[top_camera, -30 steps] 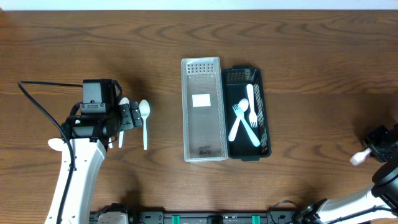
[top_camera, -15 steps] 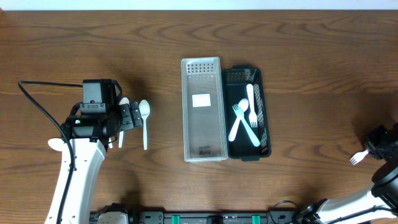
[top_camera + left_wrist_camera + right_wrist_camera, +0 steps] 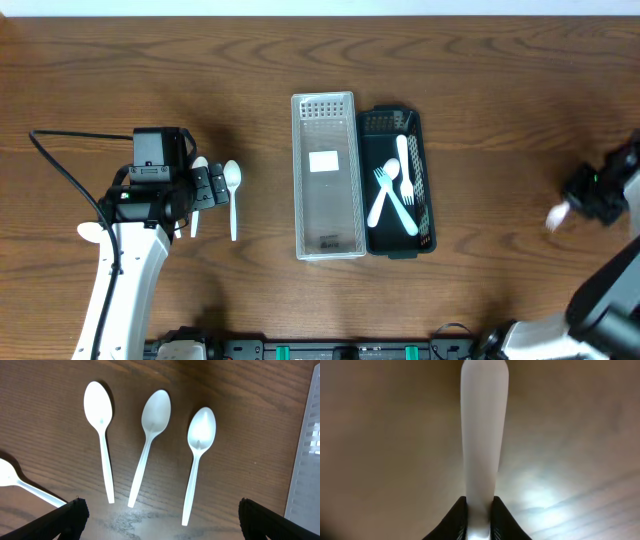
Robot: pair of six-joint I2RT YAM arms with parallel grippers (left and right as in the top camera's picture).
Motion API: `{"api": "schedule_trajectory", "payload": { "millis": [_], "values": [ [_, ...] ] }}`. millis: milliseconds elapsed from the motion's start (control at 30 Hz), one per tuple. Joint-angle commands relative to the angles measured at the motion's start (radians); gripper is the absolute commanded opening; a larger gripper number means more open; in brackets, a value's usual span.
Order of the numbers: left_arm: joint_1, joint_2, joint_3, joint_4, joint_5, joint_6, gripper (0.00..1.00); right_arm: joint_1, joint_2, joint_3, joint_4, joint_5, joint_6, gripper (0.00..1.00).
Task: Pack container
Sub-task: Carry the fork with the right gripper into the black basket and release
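The black container (image 3: 423, 150) stands at the table's middle with white forks (image 3: 392, 192) lying in it. A clear tray (image 3: 327, 120) sits against its left side. White spoons (image 3: 200, 445) lie side by side on the wood below my left gripper (image 3: 160, 520), which is open, a dark fingertip (image 3: 65, 517) at either side. From overhead that left gripper (image 3: 205, 187) hovers over the spoons (image 3: 232, 195). My right gripper (image 3: 480, 525) is shut on the handle of a white utensil (image 3: 482, 435). Overhead, it (image 3: 578, 205) is at the far right, the blurred utensil (image 3: 556, 215) pointing left.
Another white spoon (image 3: 20, 485) lies at the left edge of the left wrist view. The clear tray's rim (image 3: 307, 460) shows at that view's right edge. A black cable (image 3: 70, 180) loops left of the left arm.
My right gripper has closed on the white utensil and carried it up and to the left, away from the near right corner. The left arm and the spoons have not moved.
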Motion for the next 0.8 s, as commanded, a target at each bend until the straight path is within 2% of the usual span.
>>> {"api": "schedule_trajectory", "payload": {
  "millis": [0, 167, 333, 533, 767],
  "values": [
    [-0.004, 0.000, 0.022, -0.003, -0.005, -0.013, 0.98, 0.142, -0.119, 0.113, -0.047, -0.079, 0.001, 0.14],
    [-0.004, 0.000, 0.022, -0.008, -0.005, -0.013, 0.98, 0.426, -0.166, 0.229, -0.103, -0.074, 0.001, 0.16],
    [-0.004, 0.000, 0.022, -0.014, -0.005, -0.013, 0.98, 0.658, -0.142, 0.239, -0.091, -0.002, 0.036, 0.17],
    [-0.004, 0.000, 0.022, -0.014, -0.005, -0.013, 0.98, 0.801, -0.019, 0.238, -0.103, 0.018, 0.039, 0.17],
    [-0.004, 0.000, 0.022, -0.014, -0.005, -0.013, 0.98, 0.889, 0.163, 0.237, -0.100, 0.018, 0.039, 0.11]
  ]
}}
